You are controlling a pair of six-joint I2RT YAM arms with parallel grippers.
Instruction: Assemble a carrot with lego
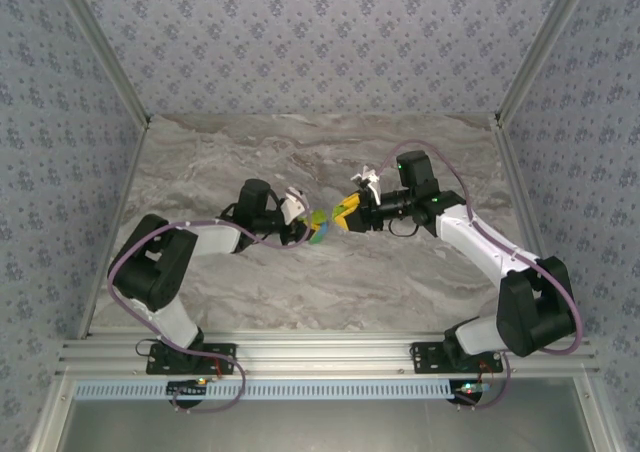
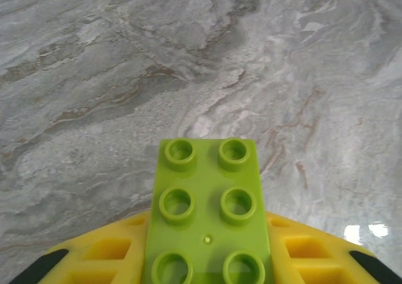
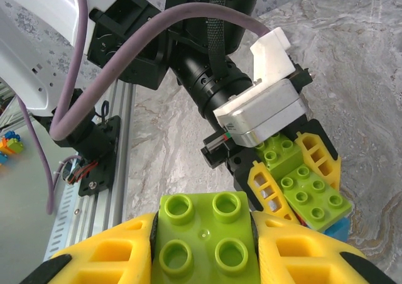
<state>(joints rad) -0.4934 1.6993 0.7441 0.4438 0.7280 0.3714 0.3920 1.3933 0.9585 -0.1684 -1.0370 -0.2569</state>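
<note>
The right pincer (image 1: 346, 214) is clenched on one yellow-green brick (image 3: 202, 240), with the studs facing its own wrist camera. The left pincer (image 3: 293, 168) is well below it, above the tabletop (image 2: 188, 58). Its yellow fingers (image 3: 266, 185) flank the carrot (image 3: 314, 199) and look closed on the yellow-green top layer, so I read it as grasping the carrot.

Key relation: the carrot sits ahead of and well below the right pincer's tips, off to the right of its centreline in the wrist view. It is apart from the brick, with a gap showing. The carrot's long axis runs out along the left pincer's fingers and past their tips. It seems to slant past the brick rather than straight at it. The carrot's studs and the brick's studs both face the right wrist camera, so my guess is one part must shift over the other before they can press together. The right pincer is the higher, and the gap between them is clear.

Counts:
- pincers: 2
- separate bricks: 1, yellow-green
- carrot layers seen: 1 yellow-green, 1 green, 1 red, 1 blue
- studs showing on the top layer in the left wrist view: 6
</note>
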